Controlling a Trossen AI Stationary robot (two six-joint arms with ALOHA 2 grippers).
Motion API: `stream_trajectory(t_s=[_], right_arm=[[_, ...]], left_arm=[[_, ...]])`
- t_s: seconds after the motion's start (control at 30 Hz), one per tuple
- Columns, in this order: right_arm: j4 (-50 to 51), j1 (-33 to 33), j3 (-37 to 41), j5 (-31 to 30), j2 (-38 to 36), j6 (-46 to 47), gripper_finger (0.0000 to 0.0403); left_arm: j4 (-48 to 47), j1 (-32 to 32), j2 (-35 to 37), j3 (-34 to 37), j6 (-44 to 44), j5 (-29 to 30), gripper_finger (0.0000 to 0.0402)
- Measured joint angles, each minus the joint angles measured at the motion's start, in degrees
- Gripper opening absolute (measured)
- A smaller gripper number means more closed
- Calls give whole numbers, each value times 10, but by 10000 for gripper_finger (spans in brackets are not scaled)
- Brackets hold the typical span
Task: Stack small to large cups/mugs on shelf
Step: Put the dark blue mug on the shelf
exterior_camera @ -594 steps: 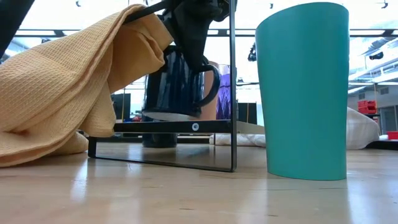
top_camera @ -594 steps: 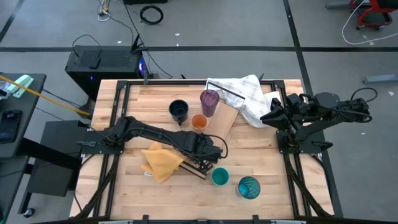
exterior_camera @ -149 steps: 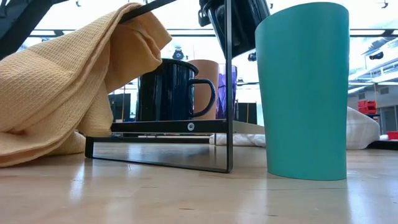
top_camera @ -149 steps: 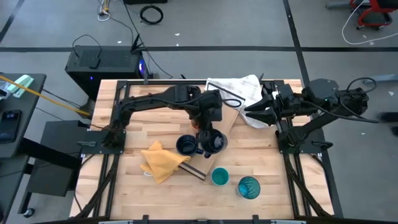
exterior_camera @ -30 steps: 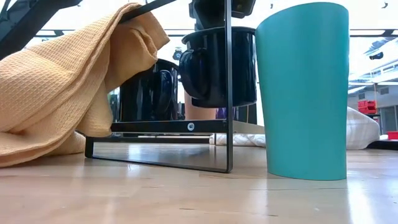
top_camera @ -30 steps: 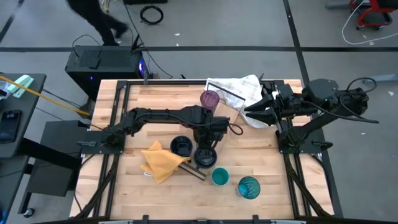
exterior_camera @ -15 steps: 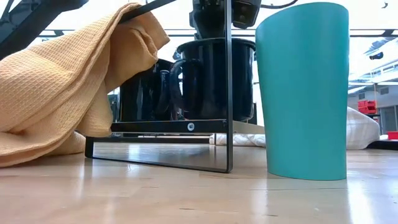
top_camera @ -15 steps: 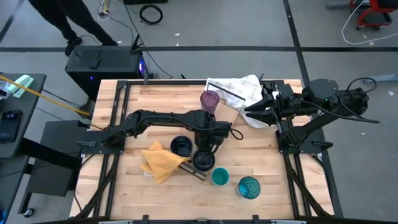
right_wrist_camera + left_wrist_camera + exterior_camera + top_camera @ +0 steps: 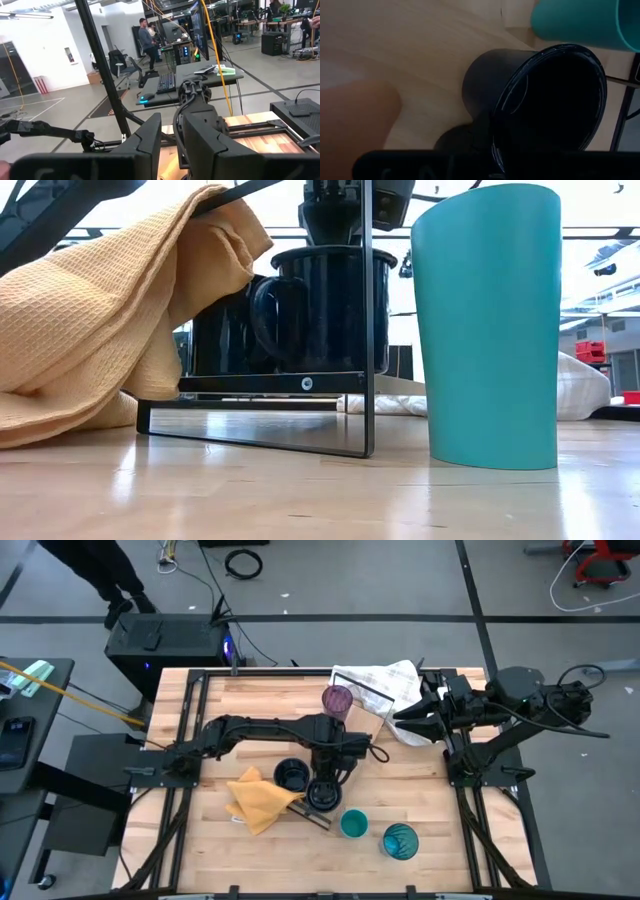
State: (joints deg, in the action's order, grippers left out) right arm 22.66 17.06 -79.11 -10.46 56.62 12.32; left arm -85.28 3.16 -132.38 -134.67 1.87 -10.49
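Robotics lab: open hall, grey taped floor [image 9: 400, 580], loose cables [image 9: 243, 562], computer desks with monitors [image 9: 197, 27], people [image 9: 147, 37] standing behind.

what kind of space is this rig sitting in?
Most likely an open robotics lab or workshop: a wooden table on a taped concrete floor, loose cables behind it, and desks with monitors where a person stands.

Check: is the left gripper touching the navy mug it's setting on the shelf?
Touching. In the left wrist view the left gripper is clamped on the navy mug at its rim.
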Motion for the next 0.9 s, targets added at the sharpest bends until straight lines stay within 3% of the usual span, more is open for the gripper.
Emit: stream_trajectory(t_s=[0.27,0.6,0.9], right_arm=[[0,0,0,0,0,0,87],[0,0,0,0,0,-2,87],[0,0,0,0,0,-3,87]], left_arm=[[0,0,-3,1,4,28,61],[5,0,-2,1,0,24,36],[7,0,-2,1,4,24,86]])
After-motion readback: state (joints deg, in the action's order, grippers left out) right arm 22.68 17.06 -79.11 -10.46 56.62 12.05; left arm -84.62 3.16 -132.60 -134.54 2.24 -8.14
